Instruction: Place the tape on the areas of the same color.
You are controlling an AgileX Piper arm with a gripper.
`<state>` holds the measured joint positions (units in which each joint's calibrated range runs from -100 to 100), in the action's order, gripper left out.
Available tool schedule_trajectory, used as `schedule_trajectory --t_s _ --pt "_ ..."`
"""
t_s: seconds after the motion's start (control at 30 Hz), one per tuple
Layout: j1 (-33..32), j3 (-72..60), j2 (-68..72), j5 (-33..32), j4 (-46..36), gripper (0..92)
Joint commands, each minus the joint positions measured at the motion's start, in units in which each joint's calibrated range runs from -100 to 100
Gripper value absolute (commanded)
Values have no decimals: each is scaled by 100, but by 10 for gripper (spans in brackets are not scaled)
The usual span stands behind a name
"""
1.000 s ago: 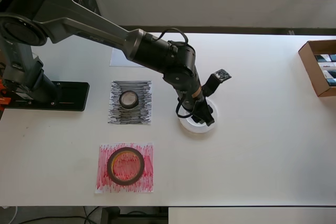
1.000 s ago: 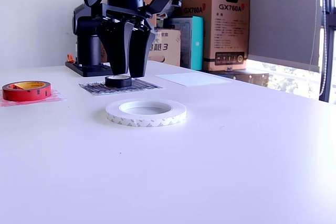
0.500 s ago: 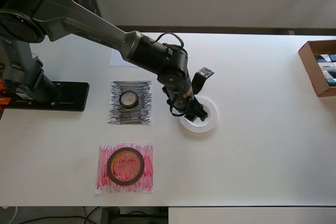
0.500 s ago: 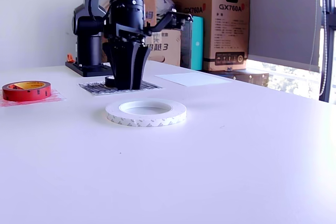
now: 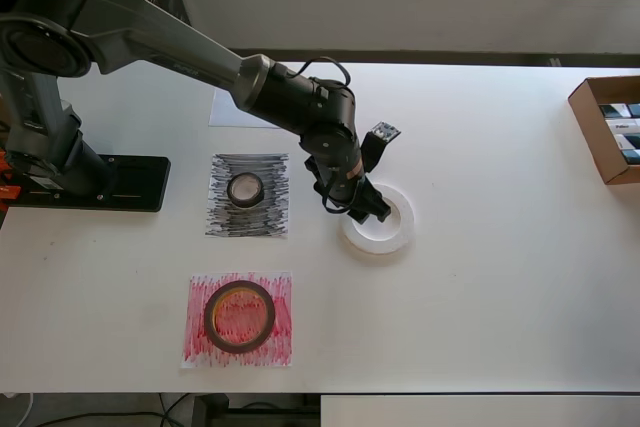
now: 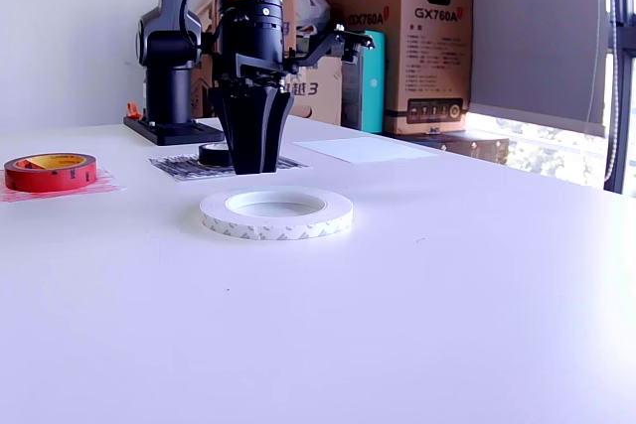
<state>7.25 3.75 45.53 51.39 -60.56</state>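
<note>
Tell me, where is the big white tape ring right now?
In the overhead view the white tape ring lies on the bare table, right of the black scribbled sheet, with the claw above its left rim.

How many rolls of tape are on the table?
3. The white ring lies on bare table under the gripper, the black roll on the black sheet, the red roll on the red sheet.

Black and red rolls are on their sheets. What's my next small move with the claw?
Probably open the claw and lower it over the white ring's far rim. Its fingers look closed, tips just above that rim, and the ring lies on bare table, apart from the white sheet.
</note>
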Motion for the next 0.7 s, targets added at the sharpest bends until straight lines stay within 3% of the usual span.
schedule_trajectory --t_s 0.0,0.67 --pt "-47 38 3 -31 -57 575" --pt "-134 -16 22 427 -57 573"
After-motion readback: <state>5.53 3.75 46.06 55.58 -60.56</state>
